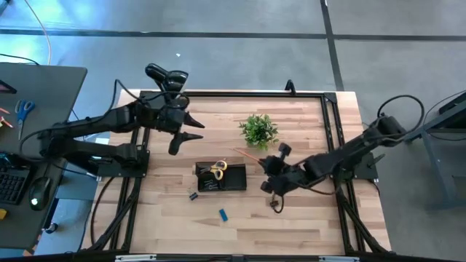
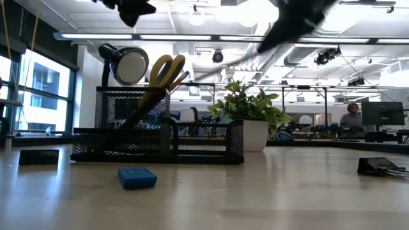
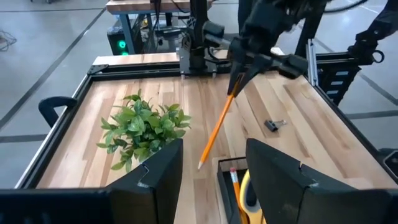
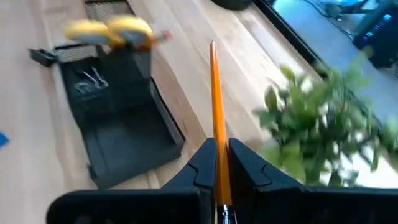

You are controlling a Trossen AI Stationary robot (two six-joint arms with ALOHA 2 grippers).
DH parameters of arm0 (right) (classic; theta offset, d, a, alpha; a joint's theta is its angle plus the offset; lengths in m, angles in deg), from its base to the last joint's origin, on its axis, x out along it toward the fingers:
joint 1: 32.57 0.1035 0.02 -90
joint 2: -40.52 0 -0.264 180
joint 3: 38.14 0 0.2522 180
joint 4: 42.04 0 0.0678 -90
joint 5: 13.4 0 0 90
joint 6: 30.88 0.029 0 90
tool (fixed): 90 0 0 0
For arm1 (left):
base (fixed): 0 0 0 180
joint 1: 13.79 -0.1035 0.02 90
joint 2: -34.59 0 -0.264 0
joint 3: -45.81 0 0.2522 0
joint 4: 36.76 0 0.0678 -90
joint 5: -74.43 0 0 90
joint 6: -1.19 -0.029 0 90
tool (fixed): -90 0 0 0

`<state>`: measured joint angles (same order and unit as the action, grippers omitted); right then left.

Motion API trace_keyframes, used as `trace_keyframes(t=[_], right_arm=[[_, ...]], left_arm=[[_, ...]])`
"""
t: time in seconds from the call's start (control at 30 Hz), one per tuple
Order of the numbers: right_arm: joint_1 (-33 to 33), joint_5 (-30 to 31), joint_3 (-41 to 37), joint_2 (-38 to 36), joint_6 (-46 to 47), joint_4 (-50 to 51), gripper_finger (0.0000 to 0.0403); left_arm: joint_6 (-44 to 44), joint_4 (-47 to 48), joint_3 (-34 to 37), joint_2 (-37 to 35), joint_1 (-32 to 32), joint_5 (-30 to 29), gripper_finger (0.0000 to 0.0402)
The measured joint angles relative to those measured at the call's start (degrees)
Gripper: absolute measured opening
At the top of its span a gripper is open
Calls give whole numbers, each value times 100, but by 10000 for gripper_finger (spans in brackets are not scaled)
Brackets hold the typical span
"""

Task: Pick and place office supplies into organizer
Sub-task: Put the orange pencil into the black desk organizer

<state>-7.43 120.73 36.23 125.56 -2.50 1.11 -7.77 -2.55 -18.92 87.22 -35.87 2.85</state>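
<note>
My right gripper (image 1: 266, 164) is shut on an orange pencil (image 1: 247, 155) above the table, between the green plant (image 1: 258, 129) and the black mesh organizer (image 1: 231, 182). Yellow-handled scissors (image 1: 218, 169) and a pencil stand in the organizer's tall cup (image 2: 134, 115). A blue eraser (image 1: 223, 214) lies on the table near its front edge. A black binder clip (image 1: 194, 195) lies at the organizer's near left corner, and another (image 3: 273, 124) lies near my right arm. My left gripper (image 1: 195, 131) is open and empty, above the table to the organizer's far left. My right gripper pinches the pencil between its two fingers (image 4: 205, 163), close to its eraser end (image 4: 219, 186). The fingers come slanting down from the table's right and lie along the pencil. The pencil is lifted clear and slants down from the fingers, its tip (image 3: 200, 165) toward the organizer.
A black gooseneck lamp (image 1: 166, 76) stands at the far left of the table. The plant's white pot (image 2: 254, 135) stands just beyond the organizer. A black metal frame (image 1: 331, 124) runs round the tabletop. A side desk (image 1: 29, 109) with blue-handled scissors is at the left.
</note>
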Motion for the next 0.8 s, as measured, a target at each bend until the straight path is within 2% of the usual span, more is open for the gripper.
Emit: trace_keyframes(t=[0.2, 0.5, 0.7, 0.8], right_arm=[[-194, -182, 1661, 520, -907, 1111, 10], [-722, -1869, 3822, 1851, -1945, 2136, 11], [-790, -2106, 5247, 2623, -2402, 2970, 11], [-794, -2501, 5731, 2745, -2452, 3221, 11]], left_arm=[[1, 413, 0, -278, 0, 1, 165], [-38, 1021, 0, -404, 0, -4, 165], [-25, 1405, 0, -445, -1, -4, 165], [-23, 1585, 0, -448, 0, -2, 165]])
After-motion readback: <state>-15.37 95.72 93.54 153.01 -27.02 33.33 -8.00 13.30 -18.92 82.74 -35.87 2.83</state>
